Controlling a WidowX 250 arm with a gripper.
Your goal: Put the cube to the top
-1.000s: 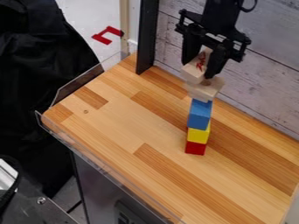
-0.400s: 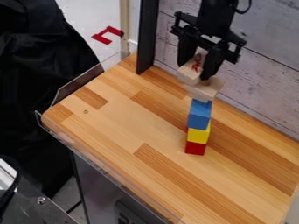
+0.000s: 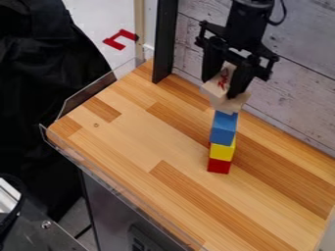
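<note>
My gripper (image 3: 226, 88) hangs over the top of the tower, shut on a pale wooden cube (image 3: 218, 86) with red marks. Directly under that cube is another pale wooden block (image 3: 230, 103), the tower's uppermost piece, partly hidden by the cube and the fingers. Whether the two touch I cannot tell. Below it stand a blue block (image 3: 223, 128), a yellow cube (image 3: 222, 151) and, on the table, a red cube (image 3: 218, 165).
The wooden table (image 3: 137, 142) has a clear plastic rim (image 3: 118, 184) on its left and front sides. A black post (image 3: 165, 41) stands at the back corner, beside a grey plank wall (image 3: 294, 83) behind the tower.
The gripper and its cube shifted slightly left, then back right and down, nearer the top pale block. The blue, yellow and red pieces have stayed in place.
</note>
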